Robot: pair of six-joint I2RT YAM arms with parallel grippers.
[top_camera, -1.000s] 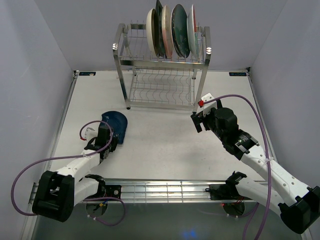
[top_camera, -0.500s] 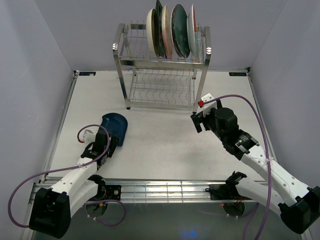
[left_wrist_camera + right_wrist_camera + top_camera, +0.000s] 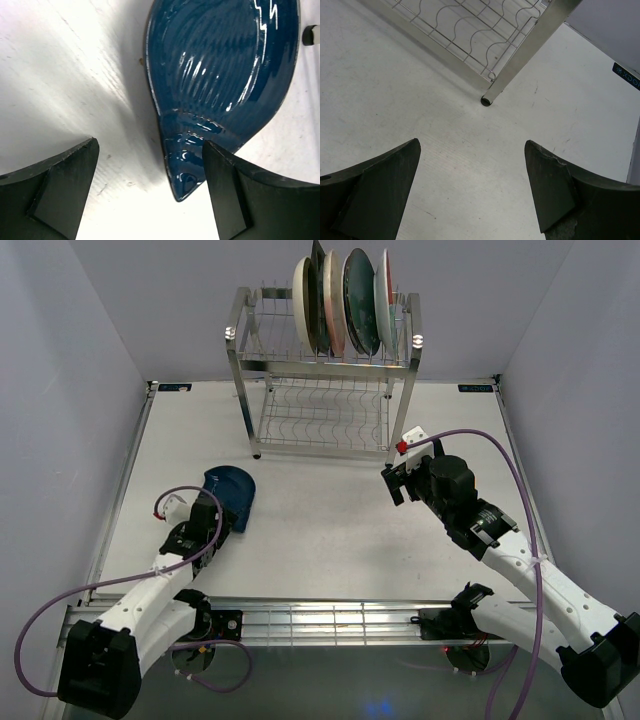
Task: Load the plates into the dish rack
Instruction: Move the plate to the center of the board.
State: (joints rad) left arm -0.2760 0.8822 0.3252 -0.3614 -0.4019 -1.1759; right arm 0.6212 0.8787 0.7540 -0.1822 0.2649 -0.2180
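A dark blue plate (image 3: 232,492) lies on the table at the left. My left gripper (image 3: 222,524) stands open just in front of it. In the left wrist view the plate's near edge (image 3: 182,185) pokes between the spread fingers, close to the right one, with no finger touching it. Several plates (image 3: 345,302) stand upright in the top tier of the steel dish rack (image 3: 325,390) at the back. My right gripper (image 3: 392,483) hovers open and empty near the rack's front right leg (image 3: 530,47), over bare table (image 3: 472,142).
The rack's lower tier (image 3: 320,420) holds nothing. Grey walls close in the table on the left, right and back. A metal rail (image 3: 320,620) runs along the near edge between the arm bases.
My left gripper's jaws have spread wide and let go of the dark blue plate, and the left arm has shifted a little. The plate stays where it was. The right arm has not moved.
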